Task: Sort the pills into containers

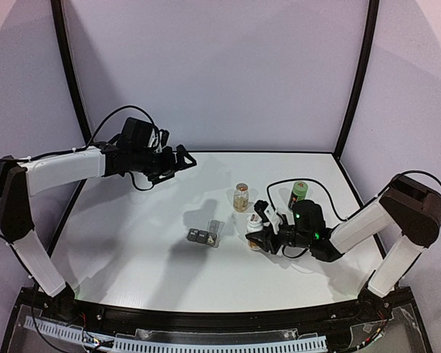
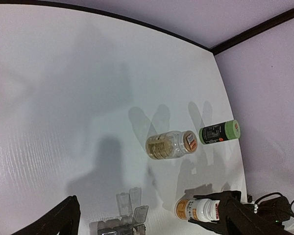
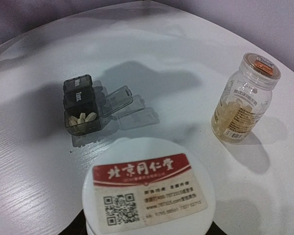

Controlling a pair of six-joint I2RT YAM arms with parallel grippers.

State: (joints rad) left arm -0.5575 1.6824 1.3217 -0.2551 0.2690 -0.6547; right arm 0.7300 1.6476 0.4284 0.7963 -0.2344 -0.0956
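Holding a white-capped bottle [image 3: 149,188] upright, the right gripper [image 1: 268,229] stands half closed round it; left gripper [image 1: 178,158] raised well apart, spread wide, empty; containers [image 3: 81,105] near the bottle, end compartment open with pills [image 3: 82,117] inside, other two lids shut; step, probably: bringing the next bottle over; next move calls for uncapping it and opening another lid.
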